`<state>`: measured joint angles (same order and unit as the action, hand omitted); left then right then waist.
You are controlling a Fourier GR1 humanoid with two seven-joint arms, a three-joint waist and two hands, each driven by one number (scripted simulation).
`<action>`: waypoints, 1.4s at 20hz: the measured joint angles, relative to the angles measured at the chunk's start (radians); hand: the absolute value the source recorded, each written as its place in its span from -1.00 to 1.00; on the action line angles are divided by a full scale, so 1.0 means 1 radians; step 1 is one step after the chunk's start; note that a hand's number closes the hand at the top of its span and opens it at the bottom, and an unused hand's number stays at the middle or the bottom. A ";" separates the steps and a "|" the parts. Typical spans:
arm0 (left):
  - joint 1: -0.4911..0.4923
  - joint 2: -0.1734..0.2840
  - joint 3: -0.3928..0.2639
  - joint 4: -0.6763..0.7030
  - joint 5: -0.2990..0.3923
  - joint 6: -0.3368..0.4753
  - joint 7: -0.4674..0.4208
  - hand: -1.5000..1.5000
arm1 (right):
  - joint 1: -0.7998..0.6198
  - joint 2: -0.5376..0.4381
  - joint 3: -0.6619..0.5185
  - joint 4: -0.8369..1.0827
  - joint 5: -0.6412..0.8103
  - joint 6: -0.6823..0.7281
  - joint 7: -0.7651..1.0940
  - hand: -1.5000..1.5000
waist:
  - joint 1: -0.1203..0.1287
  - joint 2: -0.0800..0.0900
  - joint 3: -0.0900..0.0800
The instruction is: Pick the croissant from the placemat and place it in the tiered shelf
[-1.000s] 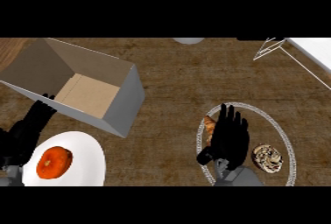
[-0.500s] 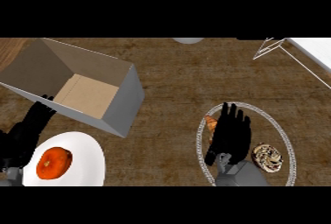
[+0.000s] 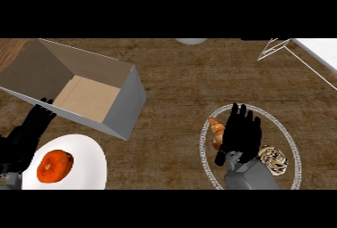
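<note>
1 change is showing: the right hand is shifting right across the placemat, still covering part of the croissant, fingers straight and apart, nothing clasped. The croissant is lying on the placemat's left part. The grasp is likely approaching. The left hand is resting open.

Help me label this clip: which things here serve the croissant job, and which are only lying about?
Job:
croissant
placemat
right hand, open above the croissant
tiered shelf, far right corner

Lying about:
grey box
white plate with an orange item
patterned item
left hand, resting
</note>
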<state>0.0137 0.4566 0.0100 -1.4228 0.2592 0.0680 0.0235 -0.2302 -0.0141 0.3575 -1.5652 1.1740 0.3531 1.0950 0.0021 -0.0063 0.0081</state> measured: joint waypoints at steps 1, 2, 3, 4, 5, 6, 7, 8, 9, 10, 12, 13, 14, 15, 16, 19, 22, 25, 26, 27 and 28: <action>-0.002 -0.001 -0.001 -0.001 -0.007 0.003 0.006 0.00 | 0.003 0.001 -0.006 0.011 0.006 0.001 -0.006 -1.00 | 0.000 0.000 0.000; 0.003 -0.001 0.004 -0.002 -0.002 -0.007 -0.003 0.00 | 0.002 0.002 -0.020 0.026 0.010 0.002 -0.013 -1.00 | 0.001 0.000 0.000; -0.001 -0.001 0.005 -0.003 -0.005 -0.008 0.007 0.00 | 0.000 0.002 -0.026 0.047 0.012 -0.004 -0.016 -1.00 | 0.001 0.001 -0.001; -0.006 -0.002 0.008 0.002 -0.007 -0.010 0.011 0.00 | 0.004 0.003 -0.026 0.049 0.008 -0.007 -0.016 -1.00 | 0.001 0.000 0.000; -0.003 -0.004 0.009 -0.002 -0.009 -0.011 0.012 0.00 | 0.013 0.003 -0.022 0.042 0.005 -0.010 -0.013 -1.00 | 0.001 0.000 -0.001; -0.004 -0.008 0.009 -0.004 -0.015 -0.006 0.019 0.00 | 0.020 0.005 -0.014 0.043 0.000 -0.020 -0.009 1.00 | 0.001 -0.002 -0.003; -0.004 -0.005 0.014 -0.007 -0.013 -0.013 0.025 0.00 | 0.021 0.007 -0.026 0.046 -0.003 -0.021 -0.016 1.00 | 0.001 -0.003 -0.005; 0.008 -0.005 0.019 -0.016 -0.009 -0.021 0.022 0.00 | 0.026 0.008 -0.031 0.042 -0.009 -0.023 -0.018 1.00 | 0.002 -0.003 -0.006; 0.010 -0.006 0.022 -0.013 -0.010 -0.028 0.015 0.00 | 0.033 0.009 -0.029 0.039 -0.013 -0.032 -0.016 1.00 | 0.001 -0.004 -0.006; 0.001 -0.005 0.024 -0.012 -0.010 -0.031 0.034 0.00 | 0.034 0.010 -0.015 0.045 -0.020 -0.047 -0.011 1.00 | 0.002 -0.005 -0.008; 0.004 -0.015 0.024 -0.023 -0.023 -0.018 0.046 0.00 | 0.034 0.012 -0.029 0.045 -0.018 -0.041 -0.029 1.00 | 0.002 -0.005 -0.008; -0.006 -0.017 0.028 -0.014 -0.026 -0.018 0.049 0.00 | 0.028 0.011 -0.037 0.055 -0.013 -0.041 -0.039 1.00 | 0.002 -0.006 -0.009; -0.013 -0.017 0.030 -0.006 -0.027 -0.023 0.053 0.00 | 0.041 0.005 -0.039 0.047 -0.008 -0.042 -0.050 1.00 | 0.000 -0.008 -0.009; -0.012 -0.016 0.035 -0.002 -0.026 -0.032 0.046 0.00 | 0.041 0.008 -0.035 0.048 -0.001 -0.043 -0.054 1.00 | 0.000 -0.009 -0.010; 0.004 -0.018 0.035 -0.020 -0.025 -0.036 0.048 0.00 | 0.042 0.011 -0.032 0.051 0.008 -0.047 -0.058 1.00 | 0.002 -0.010 -0.011; -0.003 -0.025 0.042 -0.008 -0.035 -0.042 0.043 0.00 | 0.028 0.010 -0.040 0.061 0.036 -0.047 -0.074 1.00 | 0.002 -0.011 -0.010; -0.006 -0.029 0.050 -0.007 -0.042 -0.047 0.046 0.00 | 0.039 0.008 -0.024 0.037 0.082 -0.050 -0.081 1.00 | 0.001 -0.009 -0.009; 0.004 -0.044 0.048 -0.027 -0.052 -0.037 0.049 0.00 | -0.024 -0.020 -0.109 0.069 0.078 -0.065 -0.109 1.00 | 0.004 -0.003 -0.006; 0.003 -0.046 0.047 -0.029 -0.056 -0.035 0.048 0.00 | -0.071 -0.029 -0.154 0.093 0.068 -0.070 -0.114 1.00 | 0.007 -0.001 -0.005; -0.002 -0.046 0.047 -0.032 -0.055 -0.036 0.056 0.00 | -0.110 -0.049 -0.205 0.130 0.057 -0.088 -0.129 1.00 | 0.011 0.003 -0.005; -0.008 -0.043 0.049 -0.029 -0.051 -0.043 0.058 0.00 | -0.155 -0.067 -0.257 0.160 0.039 -0.102 -0.141 1.00 | 0.014 0.007 -0.004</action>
<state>0.0061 0.4141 0.0587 -1.4517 0.2079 0.0248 0.0818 -0.3848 -0.0810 0.1002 -1.4050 1.2129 0.2512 0.9536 0.0157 0.0002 0.0036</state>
